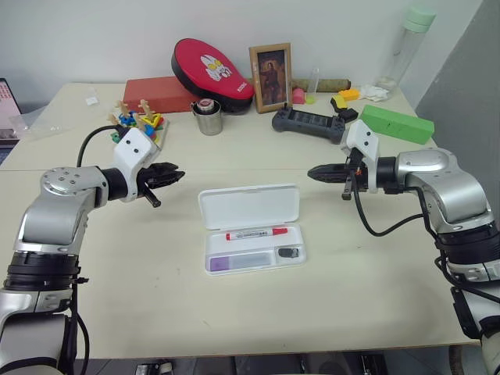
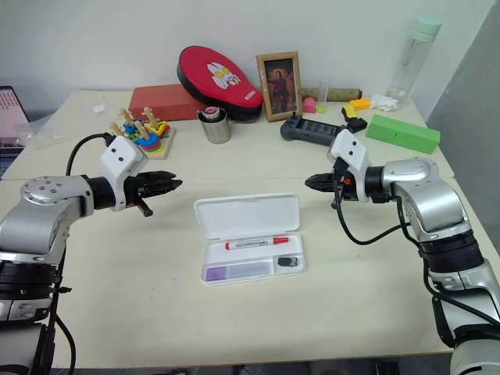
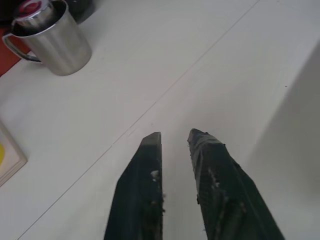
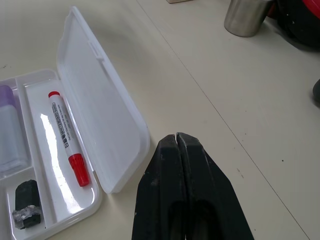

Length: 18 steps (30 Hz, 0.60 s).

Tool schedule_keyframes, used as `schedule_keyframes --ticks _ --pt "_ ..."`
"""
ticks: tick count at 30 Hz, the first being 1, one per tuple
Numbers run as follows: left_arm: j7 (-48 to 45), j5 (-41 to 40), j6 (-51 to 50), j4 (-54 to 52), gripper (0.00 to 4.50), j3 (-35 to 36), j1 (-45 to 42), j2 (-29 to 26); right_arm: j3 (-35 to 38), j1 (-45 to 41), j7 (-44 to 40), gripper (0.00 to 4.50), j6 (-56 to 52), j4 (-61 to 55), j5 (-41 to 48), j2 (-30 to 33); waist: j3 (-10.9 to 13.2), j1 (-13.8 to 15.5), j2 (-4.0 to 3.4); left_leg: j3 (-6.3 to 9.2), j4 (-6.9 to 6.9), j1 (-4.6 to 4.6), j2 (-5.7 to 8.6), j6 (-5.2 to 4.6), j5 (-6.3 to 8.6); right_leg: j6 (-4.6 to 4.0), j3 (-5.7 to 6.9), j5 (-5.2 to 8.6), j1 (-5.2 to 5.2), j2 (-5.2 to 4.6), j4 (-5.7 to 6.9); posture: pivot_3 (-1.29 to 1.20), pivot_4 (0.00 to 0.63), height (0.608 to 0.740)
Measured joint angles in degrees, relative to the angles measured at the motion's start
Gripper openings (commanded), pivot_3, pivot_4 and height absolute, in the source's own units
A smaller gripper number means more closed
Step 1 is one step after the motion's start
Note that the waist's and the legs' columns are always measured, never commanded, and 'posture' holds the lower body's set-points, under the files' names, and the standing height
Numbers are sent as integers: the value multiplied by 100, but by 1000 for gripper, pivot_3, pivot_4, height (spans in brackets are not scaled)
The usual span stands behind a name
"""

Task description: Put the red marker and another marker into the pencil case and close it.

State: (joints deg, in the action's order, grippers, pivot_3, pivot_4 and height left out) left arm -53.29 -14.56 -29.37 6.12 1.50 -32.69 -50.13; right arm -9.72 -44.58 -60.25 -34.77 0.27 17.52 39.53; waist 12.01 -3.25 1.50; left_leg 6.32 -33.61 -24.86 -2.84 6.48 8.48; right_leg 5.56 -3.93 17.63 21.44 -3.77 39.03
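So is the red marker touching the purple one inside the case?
Apart. In the left eye view the red marker lies in the long back compartment of the pencil case, and the purple marker lies in the front one, with a divider wall between them.

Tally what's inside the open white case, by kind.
Slim white-barrelled markers with a red cap: 1
Chunky lilac markers with a purple cap: 1
Small dark stubby pieces: 1
Total: 3, all in the white plastic pencil case, lid open.
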Motion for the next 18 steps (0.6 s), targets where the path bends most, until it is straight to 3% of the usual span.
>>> schedule_keyframes --ticks 1,18 --pt "-10 6 6 26 13 -8 -22 8 0 0 2 0 0 -1 0 0 0 0 0 0 0 0 0 0 0 0 0 0 0 0 0 0 150 740" --pt "-872 331 374 824 13 -838 -814 346 3 19 18 0 -90 -64 2 25 0 4 0 0 1 0 0 0 0 0 1 0 0 0 -1 0 150 740"
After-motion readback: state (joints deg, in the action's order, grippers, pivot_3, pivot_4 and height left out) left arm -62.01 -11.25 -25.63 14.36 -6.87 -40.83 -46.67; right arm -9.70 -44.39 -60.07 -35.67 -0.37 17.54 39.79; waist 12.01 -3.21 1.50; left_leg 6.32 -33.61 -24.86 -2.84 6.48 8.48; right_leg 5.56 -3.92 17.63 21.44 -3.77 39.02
